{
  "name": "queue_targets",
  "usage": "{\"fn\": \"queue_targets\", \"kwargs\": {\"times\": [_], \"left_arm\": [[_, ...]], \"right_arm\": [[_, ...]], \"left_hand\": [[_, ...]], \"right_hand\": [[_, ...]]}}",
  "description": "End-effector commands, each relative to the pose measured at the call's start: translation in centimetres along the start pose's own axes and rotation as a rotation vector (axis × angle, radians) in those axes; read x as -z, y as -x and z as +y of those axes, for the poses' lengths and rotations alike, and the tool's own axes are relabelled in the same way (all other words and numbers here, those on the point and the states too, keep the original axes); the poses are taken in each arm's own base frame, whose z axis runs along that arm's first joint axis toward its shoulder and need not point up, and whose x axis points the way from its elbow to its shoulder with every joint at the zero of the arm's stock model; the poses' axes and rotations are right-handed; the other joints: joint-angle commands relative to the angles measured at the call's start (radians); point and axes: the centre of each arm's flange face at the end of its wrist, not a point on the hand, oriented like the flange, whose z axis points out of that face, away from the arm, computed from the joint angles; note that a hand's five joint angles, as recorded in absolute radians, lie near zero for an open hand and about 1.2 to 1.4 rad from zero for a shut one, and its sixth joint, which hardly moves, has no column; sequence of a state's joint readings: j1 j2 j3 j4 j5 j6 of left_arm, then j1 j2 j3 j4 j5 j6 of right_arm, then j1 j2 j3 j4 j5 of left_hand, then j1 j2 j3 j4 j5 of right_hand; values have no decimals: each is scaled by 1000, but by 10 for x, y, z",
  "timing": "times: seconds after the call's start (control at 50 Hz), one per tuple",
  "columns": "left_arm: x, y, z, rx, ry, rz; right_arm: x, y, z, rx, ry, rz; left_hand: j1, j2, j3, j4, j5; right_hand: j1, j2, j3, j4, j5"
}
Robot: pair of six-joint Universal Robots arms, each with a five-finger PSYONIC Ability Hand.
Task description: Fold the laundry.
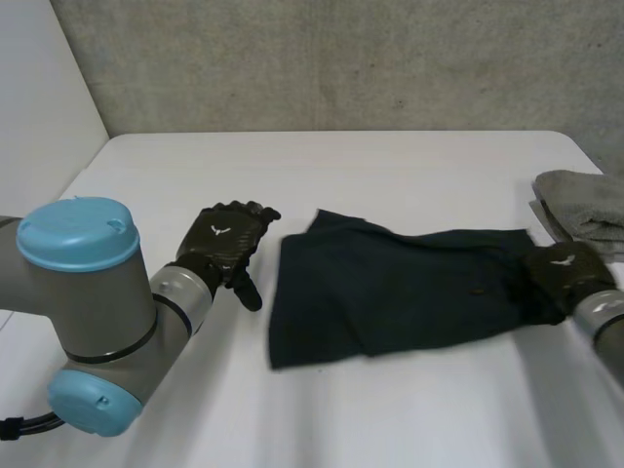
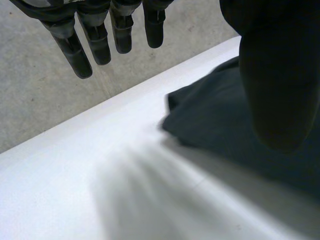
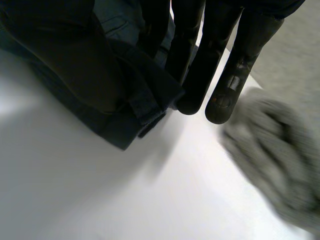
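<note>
Nearest the camera in the head view, the left arm (image 1: 88, 302) is seen with its grey joint and light-blue caps above the white worktop (image 1: 390, 409). Just beyond it, the left robot hand (image 1: 226, 244) is held low over the worktop, palm down, beside the left edge of the dark garment (image 1: 390, 288) but apart from it. In the left wrist view its fingers (image 2: 70, 50) are seen straight and spread, with the thumb (image 2: 280, 75) set well away from them; nothing is held between them. A corner of the dark garment (image 2: 215, 115) is seen past the thumb, lying flat on the worktop.

The dark garment is spread across the middle of the worktop, its long side running from left to right, with a few shallow folds along its upper edge.

At the garment's right end the right robot hand (image 1: 565, 271) is placed on the cloth. In the right wrist view the garment's edge (image 3: 125, 120), with a belt loop (image 3: 150, 117) on it, is gathered between the thumb and the straight fingers (image 3: 200, 75), so the cloth is pinched there.

A little farther off, at the worktop's right side, a crumpled grey cloth (image 1: 585, 207) is lying just beyond the right robot hand; it is seen past the fingertips in the right wrist view (image 3: 270, 150).

Behind the worktop's far edge a grey speckled wall (image 1: 341, 58) is seen.
</note>
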State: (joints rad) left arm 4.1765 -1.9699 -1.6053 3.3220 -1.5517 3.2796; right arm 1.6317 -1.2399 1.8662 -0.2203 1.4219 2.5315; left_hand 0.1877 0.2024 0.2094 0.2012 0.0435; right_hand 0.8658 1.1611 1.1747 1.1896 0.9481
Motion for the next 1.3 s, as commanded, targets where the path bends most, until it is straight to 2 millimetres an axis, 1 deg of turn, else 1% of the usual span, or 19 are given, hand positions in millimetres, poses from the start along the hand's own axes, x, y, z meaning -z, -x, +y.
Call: {"fn": "queue_targets", "kwargs": {"times": [0.02,0.08,0.1,0.16,0.22,0.28,0.32,0.4,0.48,0.52,0.54,0.56,0.62,0.64,0.72,0.8,0.96,1.18,1.3], "left_arm": [[7,5,-8,2,-18,-14],[8,5,-11,4,-26,-15],[8,5,-11,4,-27,-16],[8,6,-12,2,-31,-21],[7,8,-13,3,-37,-26],[6,9,-14,5,-42,-33],[6,10,-15,7,-47,-33],[5,9,-20,6,-62,-33],[3,8,-30,5,-97,-30],[-1,8,-40,7,-126,-31],[-2,9,-44,6,-140,-32],[-3,8,-48,6,-154,-31],[-7,-1,-64,2,-206,-6],[-8,-6,-66,0,-214,7],[-18,-33,-72,-10,-248,75],[-29,-58,-67,-17,-239,131],[-33,-99,-25,-42,-80,200],[-34,-96,27,-103,148,122],[-31,-95,47,-222,230,136]], "right_arm": [[5,-49,-22,314,6,135],[11,-35,-54,358,-104,124],[15,-21,-70,385,-170,97],[23,2,-91,416,-265,51],[40,45,-113,467,-421,-55],[65,104,-119,533,-566,-248],[82,140,-109,571,-611,-389],[92,164,-89,575,-565,-524],[97,165,-83,506,-505,-592],[93,157,-88,431,-486,-581],[90,150,-91,383,-475,-567],[86,129,-102,273,-466,-520],[82,95,-117,93,-466,-449],[80,75,-123,-22,-459,-413],[70,42,-131,-237,-437,-358],[60,27,-126,-319,-379,-331],[21,46,-98,-354,-168,-402],[-19,77,-45,-244,19,-457],[-23,76,-37,-154,37,-414]], "left_hand": [[-9,-24,-31,-23,-40],[-9,-24,-31,-23,-40],[-9,-24,-31,-23,-40],[-9,-24,-31,-23,-40],[-12,-27,-34,-26,-43],[-12,-27,-34,-26,-43],[-12,-27,-34,-26,-43],[-12,-27,-34,-26,-43],[-12,-27,-34,-26,-43],[-9,-24,-31,-23,-40],[-9,-24,-31,-23,-40],[-6,-21,-28,-20,-37],[-1,-15,-22,-14,-31],[-1,-15,-22,-14,-31],[14,-1,-8,1,-16],[49,35,27,36,19],[70,55,48,56,39],[67,52,45,53,37],[46,32,25,33,16]], "right_hand": [[530,235,222,207,274],[530,235,222,207,274],[530,235,222,207,274],[530,235,222,207,274],[530,235,222,207,274],[530,235,222,207,274],[530,235,222,207,274],[505,210,196,182,248],[-452,-748,-761,-776,-709],[-680,-975,-989,-1004,-937],[-691,-987,-1000,-1015,-948],[-691,-987,-1000,-1015,-948],[-691,-987,-1000,-1015,-948],[-691,-987,-1000,-1015,-948],[-691,-987,-1000,-1015,-948],[-691,-987,-1000,-1015,-948],[-691,-987,-1000,-1015,-948],[-691,-987,-1000,-1015,-948],[-691,-987,-1000,-1015,-948]]}}
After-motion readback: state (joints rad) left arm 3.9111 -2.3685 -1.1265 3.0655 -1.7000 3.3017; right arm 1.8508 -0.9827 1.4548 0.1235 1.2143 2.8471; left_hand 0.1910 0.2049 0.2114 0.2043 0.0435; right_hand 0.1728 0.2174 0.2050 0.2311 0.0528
